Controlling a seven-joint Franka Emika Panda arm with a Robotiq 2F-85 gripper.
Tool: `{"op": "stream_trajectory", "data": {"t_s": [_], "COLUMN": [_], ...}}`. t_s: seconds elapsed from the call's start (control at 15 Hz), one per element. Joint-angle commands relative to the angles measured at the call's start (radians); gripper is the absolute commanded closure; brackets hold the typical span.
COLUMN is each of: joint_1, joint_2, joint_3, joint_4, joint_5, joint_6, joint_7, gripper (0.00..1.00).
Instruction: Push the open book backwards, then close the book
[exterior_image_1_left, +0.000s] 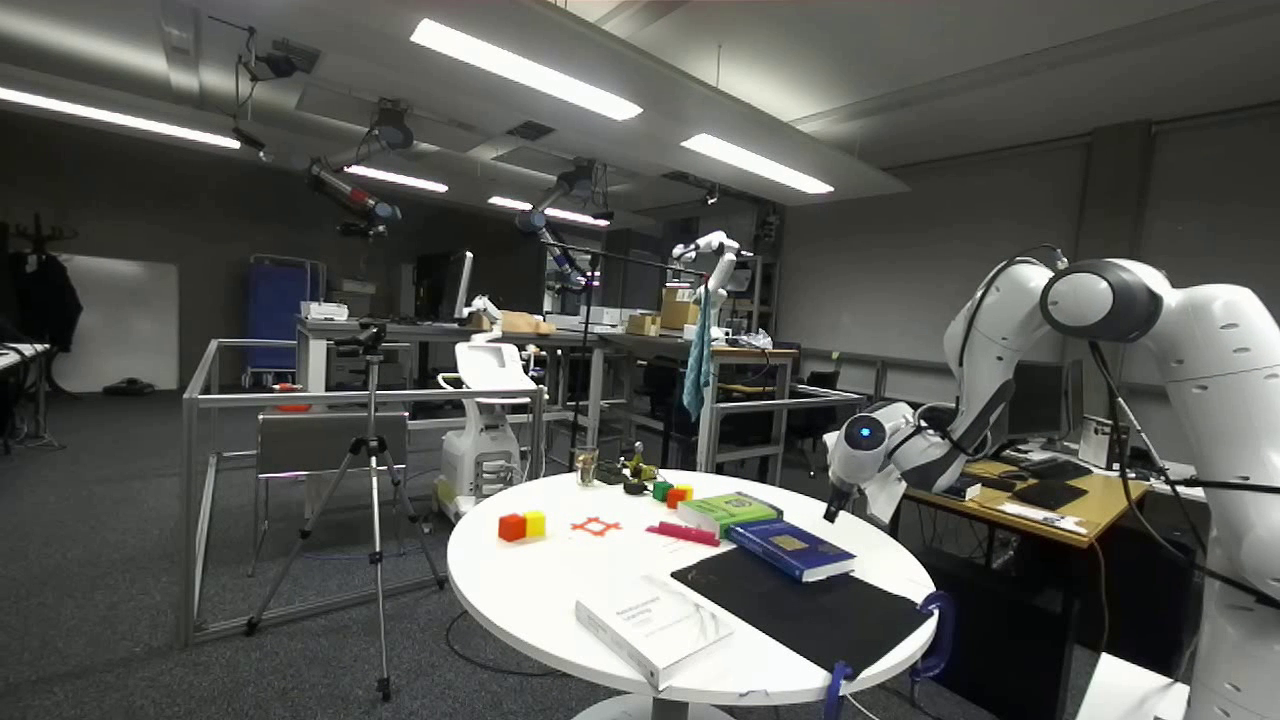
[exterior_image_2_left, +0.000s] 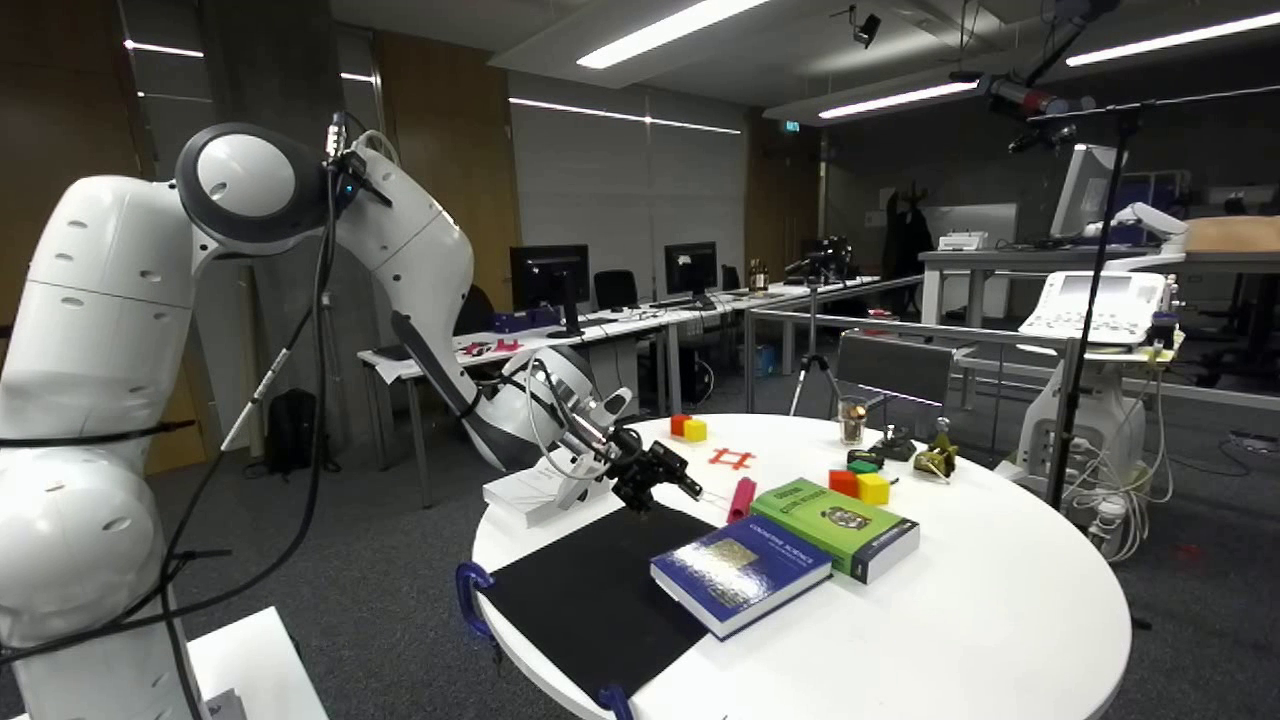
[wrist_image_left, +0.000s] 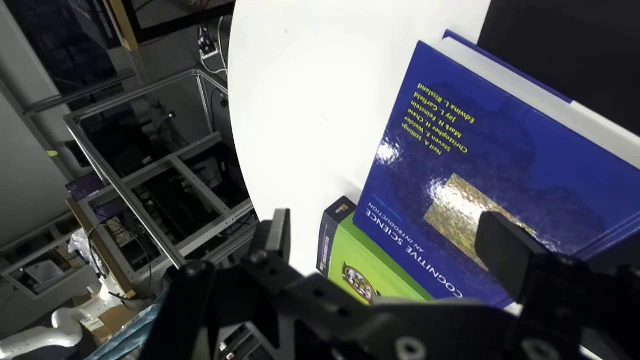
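The dark blue book (exterior_image_1_left: 793, 549) lies closed on the round table, partly on the black mat, and also shows in an exterior view (exterior_image_2_left: 742, 572). In the wrist view the book (wrist_image_left: 500, 145) lies front cover up, with its white page edges at upper right. One side lies close against a green book. My gripper (wrist_image_left: 385, 220) is open and empty, with a gap between its fingers. It is raised above the table and apart from the book. In an exterior view the gripper (exterior_image_2_left: 662, 486) appears over the mat, and it also shows in an exterior view (exterior_image_1_left: 835, 504).
The green book (exterior_image_2_left: 838, 523) lies beside the blue one. A black mat (exterior_image_2_left: 600, 595) is clamped by blue clamps (exterior_image_1_left: 936, 635). A white book (exterior_image_1_left: 652, 625), a pink piece (exterior_image_1_left: 683, 534), an orange frame (exterior_image_1_left: 596, 526), coloured cubes (exterior_image_1_left: 512, 527) and a glass (exterior_image_2_left: 852, 421) stand around the table.
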Motion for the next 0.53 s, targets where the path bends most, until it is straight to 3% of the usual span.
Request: {"op": "stream_trajectory", "data": {"t_s": [0.0,0.47], "joint_1": [-0.027,-0.081], "joint_2": [-0.076,-0.226], "joint_3": [-0.013,-0.022], "joint_4": [-0.075,-0.199], "joint_5": [0.045,0.206], "joint_6": [0.036,0.1], "joint_7": [-0.012,-0.153], "gripper": [0.0,0.0]}}
